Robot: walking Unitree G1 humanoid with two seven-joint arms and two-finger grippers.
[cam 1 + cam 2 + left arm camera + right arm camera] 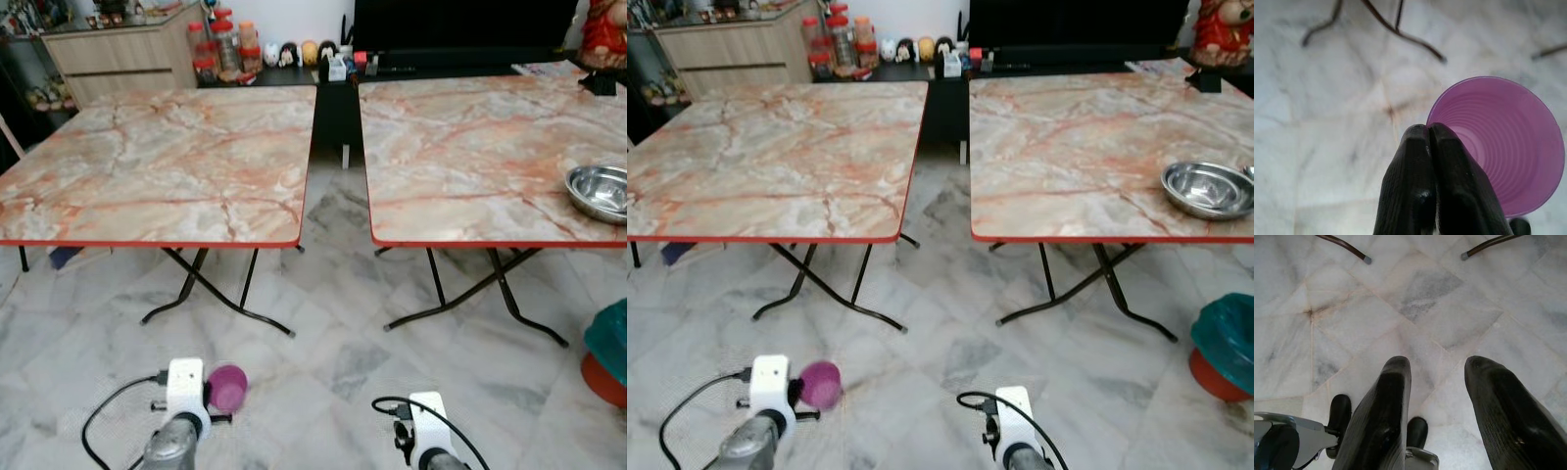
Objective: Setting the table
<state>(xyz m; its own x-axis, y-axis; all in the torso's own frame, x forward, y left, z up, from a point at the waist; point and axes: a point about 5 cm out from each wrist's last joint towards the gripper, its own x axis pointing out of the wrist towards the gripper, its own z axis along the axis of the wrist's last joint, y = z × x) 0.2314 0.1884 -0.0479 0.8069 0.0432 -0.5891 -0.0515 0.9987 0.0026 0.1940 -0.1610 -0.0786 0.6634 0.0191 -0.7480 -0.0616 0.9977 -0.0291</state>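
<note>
left wrist view: left gripper pinched shut on rim of purple cup, held low over floor, short of both tables. right gripper — fingers apart, nothing held. steel bowl already on right table; left table bare. judgement: carry cup upright, lift well clear of table edge, set down flat — thin rim grip could slip.

Home living area, marble-tiled floor, folding tables, television, wooden cabinet
</note>
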